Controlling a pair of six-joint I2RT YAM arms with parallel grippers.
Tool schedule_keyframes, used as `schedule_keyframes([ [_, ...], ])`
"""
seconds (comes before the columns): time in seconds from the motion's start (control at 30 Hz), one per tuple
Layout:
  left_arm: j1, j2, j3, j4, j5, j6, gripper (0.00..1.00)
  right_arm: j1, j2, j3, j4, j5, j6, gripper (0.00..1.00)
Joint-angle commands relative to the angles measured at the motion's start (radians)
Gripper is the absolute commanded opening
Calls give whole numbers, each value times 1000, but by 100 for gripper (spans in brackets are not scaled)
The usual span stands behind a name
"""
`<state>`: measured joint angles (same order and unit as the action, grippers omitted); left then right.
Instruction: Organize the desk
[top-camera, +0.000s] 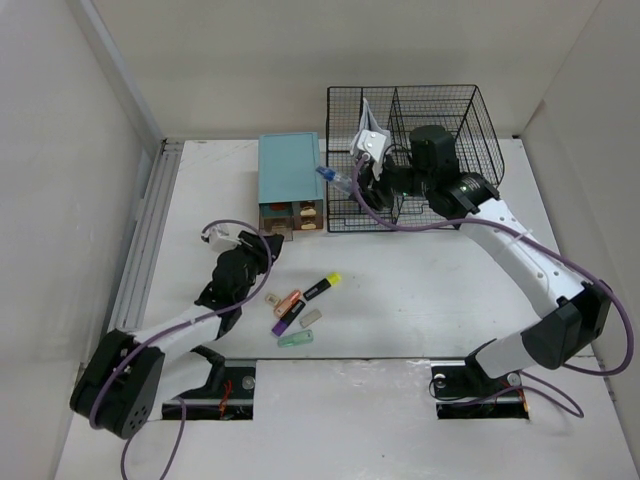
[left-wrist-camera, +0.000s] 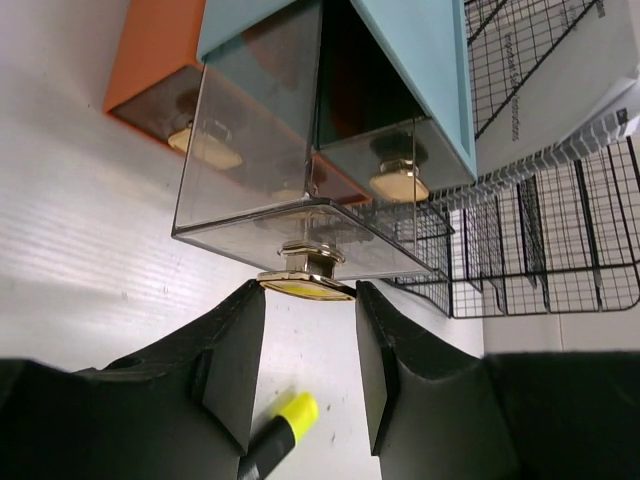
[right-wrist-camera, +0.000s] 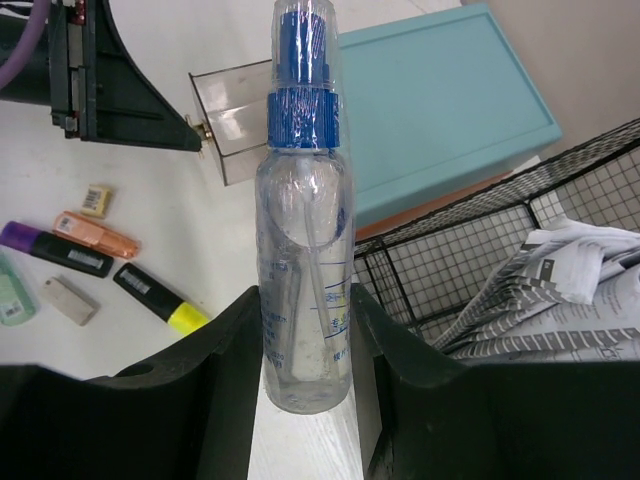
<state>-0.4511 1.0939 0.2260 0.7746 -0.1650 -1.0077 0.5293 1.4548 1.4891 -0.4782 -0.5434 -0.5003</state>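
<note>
From above, the desk (top-camera: 420, 290) spreads under everything, with pale walls round it. The drawer box (top-camera: 290, 178) sits toward 11 o'clock of its middle and the wire rack (top-camera: 415, 155) toward 1 o'clock. Loose highlighters (top-camera: 305, 300) lie toward 7 o'clock.

At the left wrist, the left claw (left-wrist-camera: 310, 300) is nearly closed. Its fingers pinch the gold knob (left-wrist-camera: 305, 282) of a clear drawer (left-wrist-camera: 270, 180) that stands out from the box.

At the right wrist, the right claw (right-wrist-camera: 305, 330) is partly open, clamped round a spray bottle (right-wrist-camera: 300, 230) above the desk beside the rack.

The step in hand looks like opening a drawer for stowing things. Next comes letting go of the knob. Where the bottle belongs, I cannot tell.
</note>
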Motion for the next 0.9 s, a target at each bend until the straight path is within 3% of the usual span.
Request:
schedule_keyframes([
  [0.0, -20, -106, -19, -41, 7, -11, 19, -6, 13, 14, 59, -63, 34, 0],
  [0.13, -30, -199, -37, -109, 7, -11, 19, 4, 25, 25, 49, -73, 61, 0],
  [0.2, -31, -221, -37, -133, 7, -11, 24, 18, 38, 37, 39, -73, 81, 0],
  [0.3, -31, -232, -27, -176, -4, -2, 49, 38, 67, 71, 12, -87, 101, 0],
  [0.33, -31, -232, -27, -176, -4, -2, 66, 38, 82, 83, 12, -102, 117, 0],
  [0.37, -31, -232, -16, -204, -4, -2, 74, 49, 91, 83, 12, -112, 127, 0],
  [0.47, -31, -232, 4, -250, 21, -2, 88, 69, 111, 94, 12, -122, 160, 0],
  [0.67, -31, -331, 15, -333, 68, 17, 83, 87, 180, 170, -6, -199, 290, 0],
  [0.87, -31, -621, 114, -612, 9, 60, 81, 129, 285, 261, -17, -289, 478, 0],
])
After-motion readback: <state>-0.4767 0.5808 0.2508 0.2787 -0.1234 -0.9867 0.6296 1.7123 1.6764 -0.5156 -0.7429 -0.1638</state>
